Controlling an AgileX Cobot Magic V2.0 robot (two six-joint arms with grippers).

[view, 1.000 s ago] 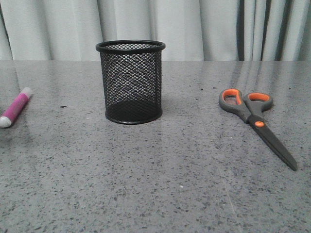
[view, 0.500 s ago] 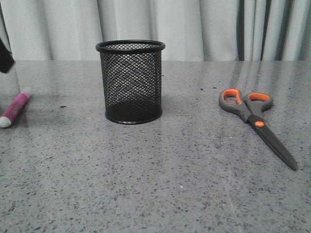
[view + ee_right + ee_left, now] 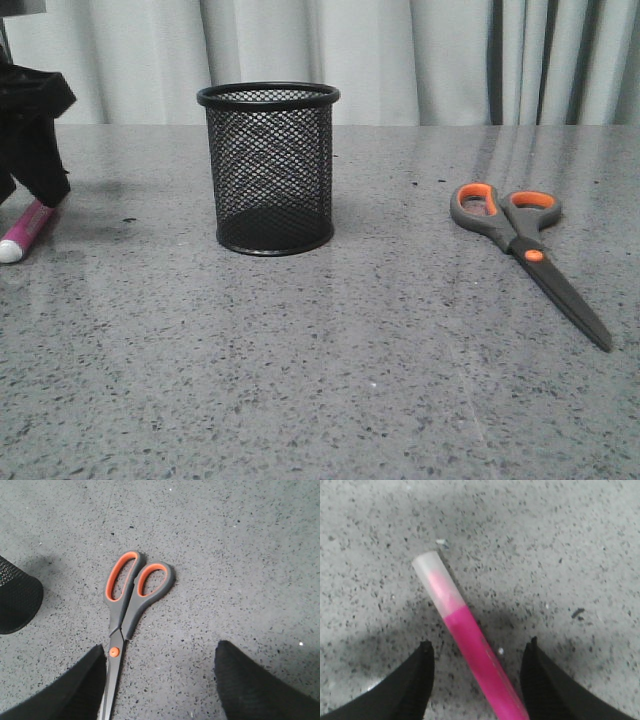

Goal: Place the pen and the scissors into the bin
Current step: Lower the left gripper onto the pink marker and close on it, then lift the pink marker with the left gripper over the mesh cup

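The magenta pen (image 3: 24,233) lies on the table at the far left, pale cap towards me. My left gripper (image 3: 30,185) hangs just over its far end, open, and in the left wrist view the pen (image 3: 470,645) runs between the two spread fingers of the gripper (image 3: 479,652) without touching them. The black mesh bin (image 3: 269,167) stands upright left of centre. The scissors (image 3: 525,243) lie flat on the right, blades pointing towards me. My right gripper (image 3: 161,655) is open above the scissors (image 3: 127,600), blade beside one finger.
Pale curtains hang behind the grey speckled table (image 3: 380,360). The bin's edge (image 3: 17,600) shows in the right wrist view, apart from the scissors' handles. The right arm itself is out of the front view.
My left gripper has come down from the upper left edge of the front view onto the pen's far end. Pen, bin and scissors have stayed where they were.
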